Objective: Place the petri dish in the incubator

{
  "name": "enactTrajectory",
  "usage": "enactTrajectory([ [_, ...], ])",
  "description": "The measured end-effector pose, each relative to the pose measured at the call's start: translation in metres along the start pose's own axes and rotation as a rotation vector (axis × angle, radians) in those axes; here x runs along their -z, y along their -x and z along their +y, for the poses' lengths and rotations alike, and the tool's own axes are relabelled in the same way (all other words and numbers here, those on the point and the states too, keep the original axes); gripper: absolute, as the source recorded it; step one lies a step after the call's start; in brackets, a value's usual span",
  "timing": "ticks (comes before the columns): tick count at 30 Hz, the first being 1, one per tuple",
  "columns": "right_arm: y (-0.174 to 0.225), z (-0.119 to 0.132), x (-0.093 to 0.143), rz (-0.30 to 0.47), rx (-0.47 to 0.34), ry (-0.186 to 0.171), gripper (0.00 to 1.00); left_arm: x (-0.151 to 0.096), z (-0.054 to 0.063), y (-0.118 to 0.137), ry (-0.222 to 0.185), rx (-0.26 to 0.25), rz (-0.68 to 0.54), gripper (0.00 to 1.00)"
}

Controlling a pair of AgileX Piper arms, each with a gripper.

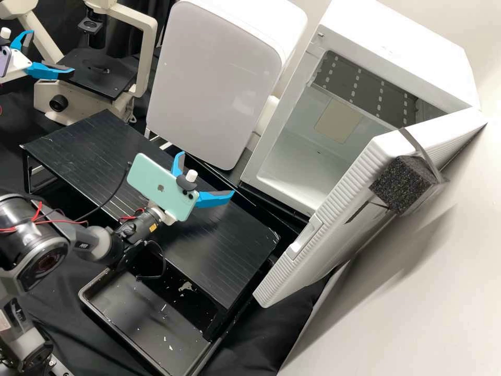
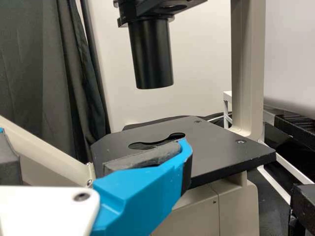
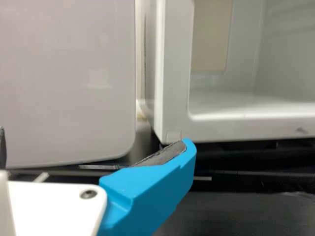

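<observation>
My right gripper (image 1: 208, 172), its jaws wide open and holding nothing, hung over the black stand (image 1: 104, 151). The incubator (image 1: 407, 57) lay right and far of it, so this arm was nearer. My left gripper (image 1: 52, 51), also parted and unladen, was beside the microscope (image 1: 147, 52). I couldn't tell where the dish was. The high view gave me the open door (image 1: 318, 266); the right wrist view, the opening's sill (image 3: 246, 129).

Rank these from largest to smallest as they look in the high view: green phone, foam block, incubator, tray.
1. Incubator
2. Tray
Green phone and foam block: too alike in size to rank.
</observation>
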Motion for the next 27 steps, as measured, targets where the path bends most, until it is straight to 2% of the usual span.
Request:
enactTrajectory([
  [3,0.017,0.002,0.006,0.047,-0.024,0.006,1.00,0.000,0.000,0.000,0.000,0.000,0.000,1.00],
  [7,0.040,-0.002,0.018,0.104,-0.012,0.014,1.00,0.000,0.000,0.000,0.000,0.000,0.000,1.00],
  [12,0.060,-0.024,0.028,0.157,0.076,0.049,1.00,0.000,0.000,0.000,0.000,0.000,0.000,1.00],
  [15,0.069,-0.036,0.029,0.166,0.136,0.073,1.00,0.000,0.000,0.000,0.000,0.000,0.000,1.00],
  [19,0.076,-0.043,0.029,0.159,0.162,0.088,1.00,0.000,0.000,0.000,0.000,0.000,0.000,1.00],
  [27,0.074,-0.046,0.023,0.113,0.163,0.080,1.00,0.000,0.000,0.000,0.000,0.000,0.000,1.00],
])
